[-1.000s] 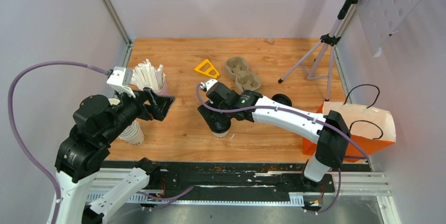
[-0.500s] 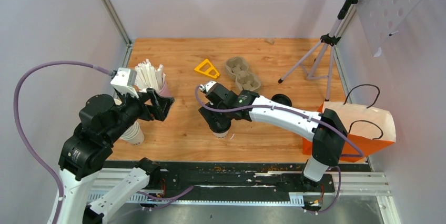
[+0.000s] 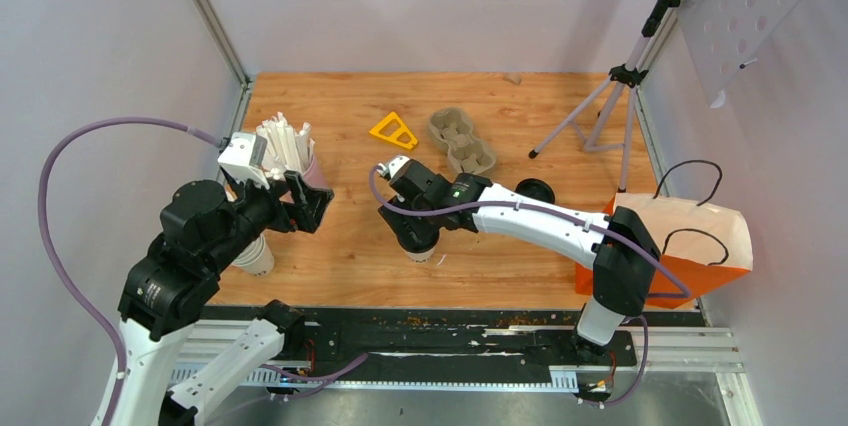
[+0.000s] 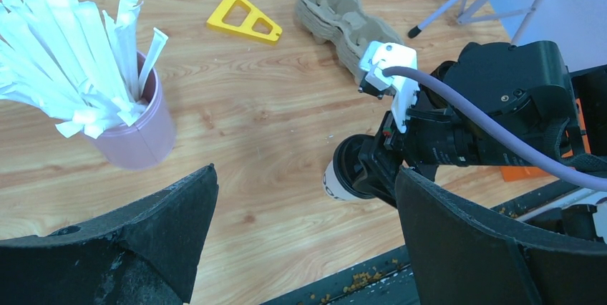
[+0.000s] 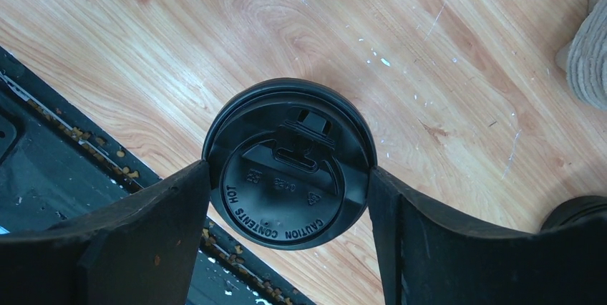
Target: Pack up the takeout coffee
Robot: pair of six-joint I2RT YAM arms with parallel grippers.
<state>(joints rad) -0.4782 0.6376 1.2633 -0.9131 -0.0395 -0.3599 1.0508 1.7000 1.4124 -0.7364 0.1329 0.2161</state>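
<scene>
A white takeout coffee cup (image 3: 424,252) with a black lid (image 5: 290,162) stands on the wooden table near its front edge. My right gripper (image 5: 288,170) reaches down over it, and both fingers (image 5: 172,226) press the lid's rim from opposite sides. In the left wrist view the cup (image 4: 338,182) shows below the right wrist. A stack of black lids lies behind the right forearm, also at the right wrist view's edge. My left gripper (image 3: 305,201) hovers wide open and holds nothing, left of the cup, near the straw holder.
A grey pulp cup carrier (image 3: 462,141) and a yellow triangle (image 3: 393,131) lie further back. A pink cup of wrapped straws (image 3: 290,151) and a stack of lidless cups (image 3: 252,254) stand at left. An orange-and-white paper bag (image 3: 680,236) and a tripod (image 3: 620,96) stand at right.
My right gripper's fingers have closed in onto the lidded cup. The left arm has shifted slightly right, its jaws still wide.
</scene>
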